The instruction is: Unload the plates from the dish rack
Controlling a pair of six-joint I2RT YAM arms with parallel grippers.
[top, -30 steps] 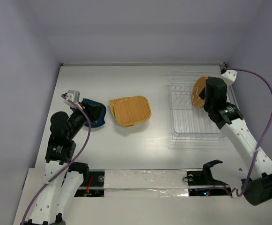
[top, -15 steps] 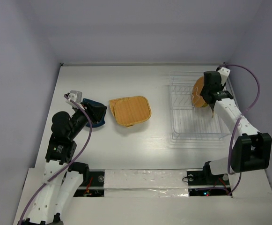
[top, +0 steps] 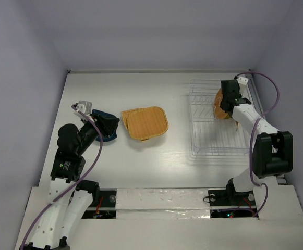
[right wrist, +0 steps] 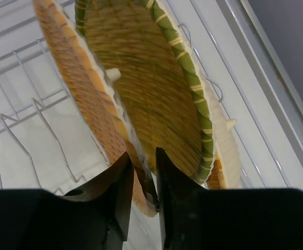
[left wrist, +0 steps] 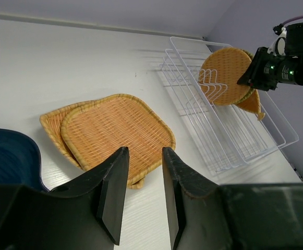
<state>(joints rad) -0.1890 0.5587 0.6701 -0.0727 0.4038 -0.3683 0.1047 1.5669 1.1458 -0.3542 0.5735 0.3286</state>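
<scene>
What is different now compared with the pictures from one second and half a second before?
The right arm folded up, and the right gripper slid slightly toward the far end of the dish rack; it now straddles the rim of an upright plate, grip unclear. The left gripper, the blue dish and the stacked plates stayed put.

White table (top: 156, 166), pale lilac walls (top: 156, 36)

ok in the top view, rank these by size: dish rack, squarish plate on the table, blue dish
1. dish rack
2. squarish plate
3. blue dish, partly covered, so its full size is unclear
</scene>
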